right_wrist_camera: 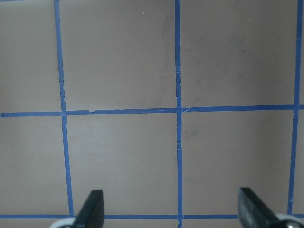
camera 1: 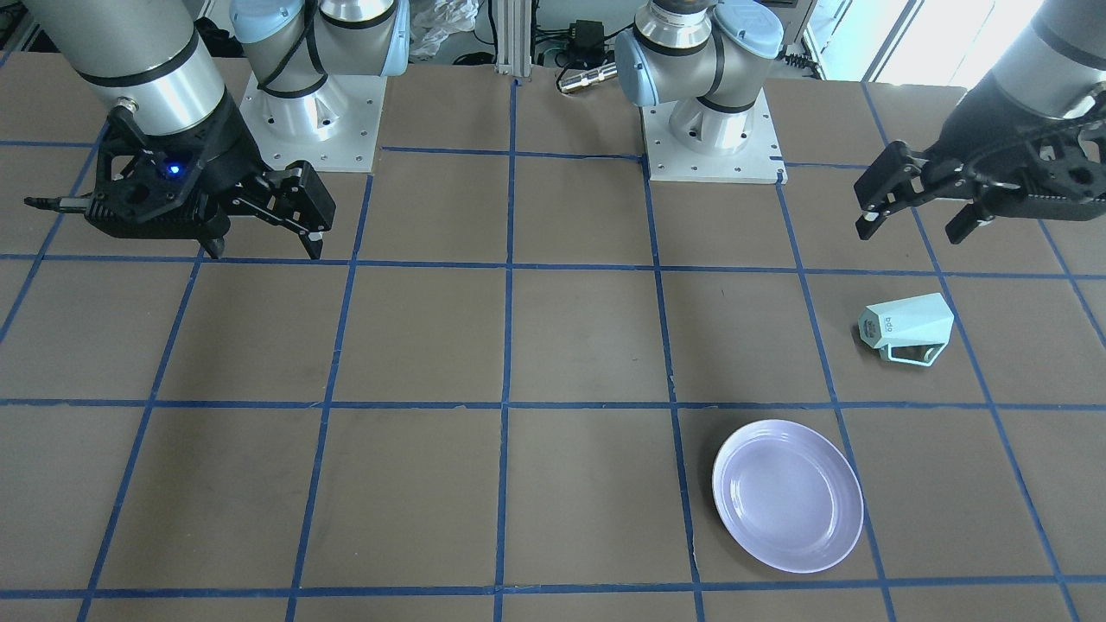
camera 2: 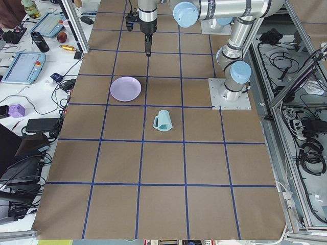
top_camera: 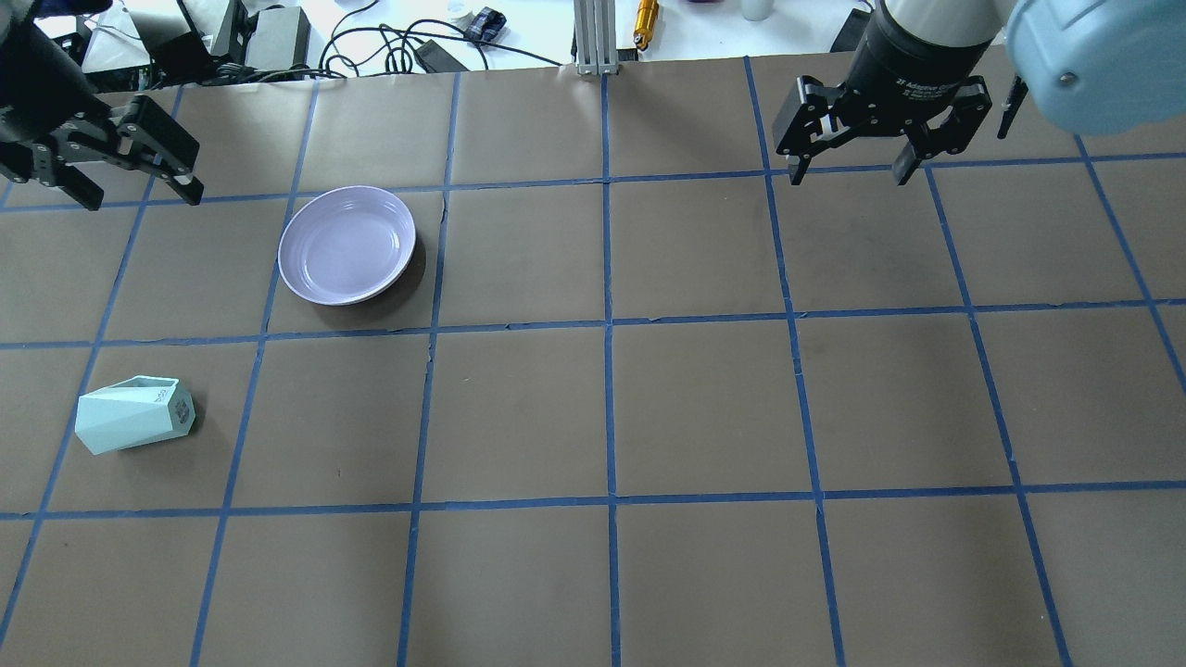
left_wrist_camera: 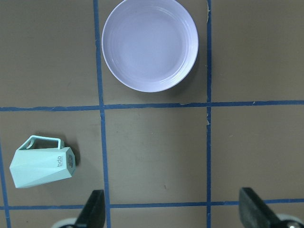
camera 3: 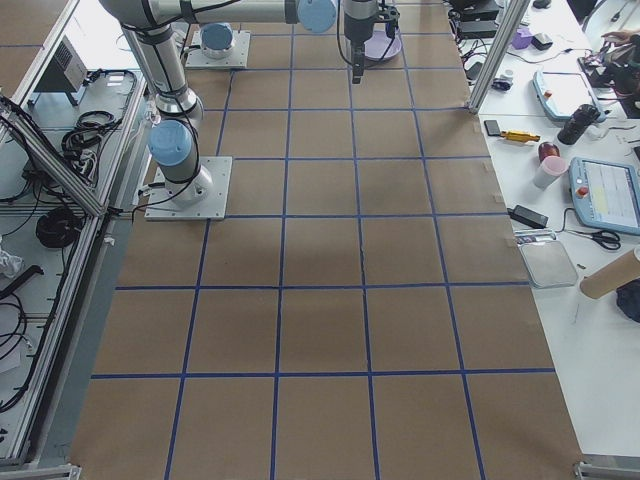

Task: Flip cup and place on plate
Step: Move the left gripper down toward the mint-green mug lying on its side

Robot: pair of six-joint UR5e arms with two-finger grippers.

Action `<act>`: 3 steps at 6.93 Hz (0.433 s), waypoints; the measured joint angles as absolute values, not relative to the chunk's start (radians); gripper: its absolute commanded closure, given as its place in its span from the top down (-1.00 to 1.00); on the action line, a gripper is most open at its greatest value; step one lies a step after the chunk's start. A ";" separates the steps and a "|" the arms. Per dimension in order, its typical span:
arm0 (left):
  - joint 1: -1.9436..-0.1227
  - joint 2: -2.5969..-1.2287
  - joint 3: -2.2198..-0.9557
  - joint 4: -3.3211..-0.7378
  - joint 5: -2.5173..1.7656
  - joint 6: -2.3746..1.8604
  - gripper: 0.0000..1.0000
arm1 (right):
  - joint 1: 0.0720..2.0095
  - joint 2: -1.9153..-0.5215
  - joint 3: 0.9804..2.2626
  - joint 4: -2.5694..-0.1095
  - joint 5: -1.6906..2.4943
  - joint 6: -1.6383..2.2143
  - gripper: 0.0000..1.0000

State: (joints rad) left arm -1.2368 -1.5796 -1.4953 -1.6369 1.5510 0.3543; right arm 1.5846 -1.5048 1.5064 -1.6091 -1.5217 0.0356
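The pale mint-green cup point(top_camera: 134, 414) lies on its side on the brown table at my near left, its lettered base towards the table's middle and its handle on the far side. It also shows in the front view point(camera 1: 907, 326) and the left wrist view point(left_wrist_camera: 42, 166). The lavender plate point(top_camera: 347, 244) sits upright and empty beyond it, about one grid square away; it also shows in the front view point(camera 1: 788, 495) and the left wrist view point(left_wrist_camera: 150, 45). My left gripper point(top_camera: 139, 176) hangs open and empty, high above the left side. My right gripper point(top_camera: 848, 167) hangs open and empty over the right side.
Blue tape lines point(top_camera: 607, 324) divide the table into squares. Both arm bases point(camera 1: 708, 130) stand at the robot's edge. Cables and a gold cylinder point(top_camera: 646, 14) lie past the far edge. The right wrist view shows only table under the open fingers point(right_wrist_camera: 92, 209).
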 measured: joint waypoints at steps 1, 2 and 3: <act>-1.176 -1.585 -1.496 -1.657 1.549 0.411 1.00 | 1.585 -1.505 1.506 -1.609 -1.522 0.036 1.00; -1.109 -1.595 -1.497 -1.686 1.546 0.470 1.00 | 1.585 -1.505 1.506 -1.609 -1.522 0.037 1.00; -1.039 -1.610 -1.500 -1.700 1.537 0.556 1.00 | 1.585 -1.505 1.506 -1.609 -1.522 0.037 1.00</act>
State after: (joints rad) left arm -1.0386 -1.6102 -1.5002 -1.7002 1.5372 0.5562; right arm 1.5846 -1.5052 1.5064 -1.6092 -1.5217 0.0368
